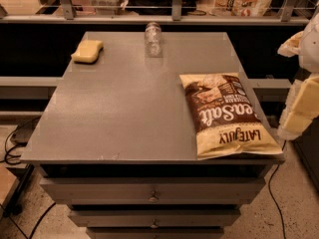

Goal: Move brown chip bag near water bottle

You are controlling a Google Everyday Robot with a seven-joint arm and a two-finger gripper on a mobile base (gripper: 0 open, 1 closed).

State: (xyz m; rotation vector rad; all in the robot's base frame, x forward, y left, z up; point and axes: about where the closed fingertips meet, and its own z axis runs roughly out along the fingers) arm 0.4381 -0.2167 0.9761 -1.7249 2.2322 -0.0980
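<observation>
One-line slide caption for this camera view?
Brown chip bag at the near-right corner of the table, water bottle at its far edge, sponge far-left, gripper off the right side.

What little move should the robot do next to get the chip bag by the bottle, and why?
Probably bring the gripper, now off the table's right edge, over the brown chip bag to grasp it. The bag lies flat at the front right, far from the water bottle at the back edge.

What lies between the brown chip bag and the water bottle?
Camera view: bare tabletop separates brown chip bag and water bottle; gripper hovers at right edge.
</observation>
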